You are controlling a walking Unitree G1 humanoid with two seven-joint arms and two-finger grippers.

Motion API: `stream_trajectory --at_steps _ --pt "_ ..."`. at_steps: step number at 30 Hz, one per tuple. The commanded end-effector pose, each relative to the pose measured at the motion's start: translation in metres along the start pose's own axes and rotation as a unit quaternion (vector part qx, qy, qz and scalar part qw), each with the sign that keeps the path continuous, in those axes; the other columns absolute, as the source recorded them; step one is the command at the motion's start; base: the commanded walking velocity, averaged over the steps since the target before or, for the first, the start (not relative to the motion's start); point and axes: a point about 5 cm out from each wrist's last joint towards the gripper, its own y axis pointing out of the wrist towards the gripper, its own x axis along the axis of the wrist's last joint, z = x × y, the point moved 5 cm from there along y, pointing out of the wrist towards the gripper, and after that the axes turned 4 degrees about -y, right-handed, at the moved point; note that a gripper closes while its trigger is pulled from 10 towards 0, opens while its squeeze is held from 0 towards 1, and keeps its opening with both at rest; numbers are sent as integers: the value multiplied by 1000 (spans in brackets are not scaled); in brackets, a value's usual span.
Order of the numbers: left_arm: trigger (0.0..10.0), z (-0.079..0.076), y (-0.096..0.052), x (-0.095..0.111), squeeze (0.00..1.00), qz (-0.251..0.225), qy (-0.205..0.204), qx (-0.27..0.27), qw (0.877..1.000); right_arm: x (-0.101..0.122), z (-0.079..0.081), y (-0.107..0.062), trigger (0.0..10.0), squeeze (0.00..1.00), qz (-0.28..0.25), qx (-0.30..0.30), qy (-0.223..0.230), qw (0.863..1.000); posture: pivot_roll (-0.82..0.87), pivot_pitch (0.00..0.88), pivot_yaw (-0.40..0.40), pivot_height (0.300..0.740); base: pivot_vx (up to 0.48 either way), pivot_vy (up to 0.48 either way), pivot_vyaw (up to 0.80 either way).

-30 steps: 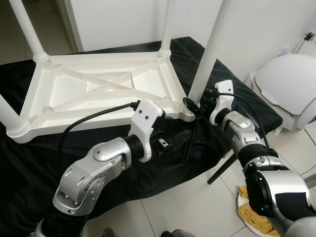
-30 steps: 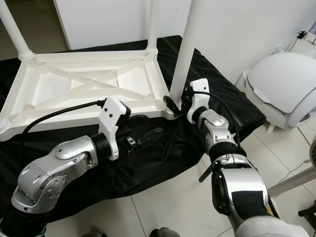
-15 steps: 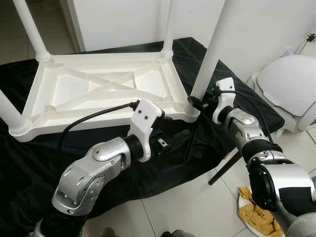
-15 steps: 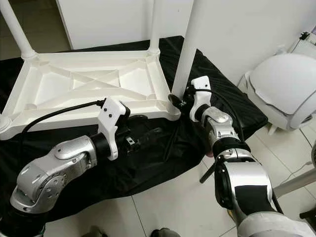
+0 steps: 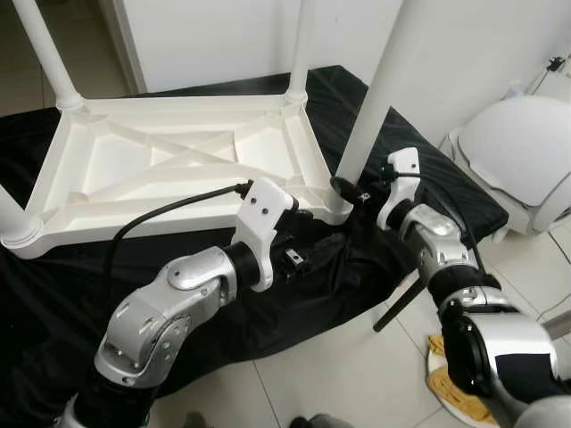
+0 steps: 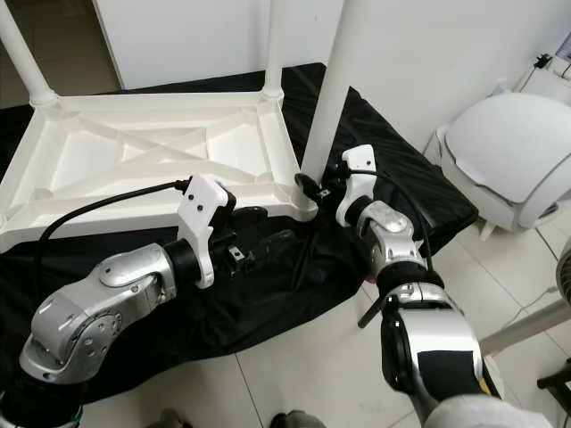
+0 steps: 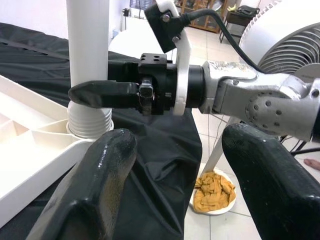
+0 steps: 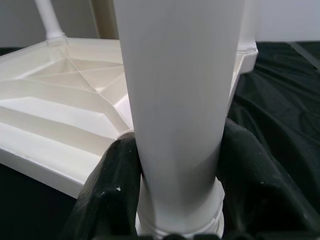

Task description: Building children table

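A: Where's the table?
B: White table top (image 5: 178, 160) upside down on black cloth (image 5: 53, 294), legs up. Near-right leg (image 5: 379, 85) stands in the corner socket, about 2 o'clock from the left gripper.
A: Right gripper?
B: Right gripper (image 8: 175, 200) clamped on that leg's base, a finger (image 8: 107, 195) on each side, touching.
A: Left?
B: Left gripper (image 5: 321, 250) over the cloth at the table's near edge, fingers (image 7: 100, 170) apart, holding nothing. Yellow rag (image 7: 214, 189) on the floor beyond.
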Motion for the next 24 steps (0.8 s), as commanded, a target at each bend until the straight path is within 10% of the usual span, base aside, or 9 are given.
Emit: stream_trajectory --at_steps 1,16,24 --pt "10000 -1 2 -2 0 7 5 -9 1000 13 12 5 0 0 -36 28 10 999 -35 60 -58 740 0 0 0" --pt "10000 0 2 -1 0 4 5 -8 1000 13 34 -19 0 0 -51 28 18 998 -50 62 -56 740 0 0 0" --pt "10000 1 3 -1 0 4 6 -9 1000 -3 25 -15 0 0 2 -81 21 996 -50 63 -56 740 0 0 0"
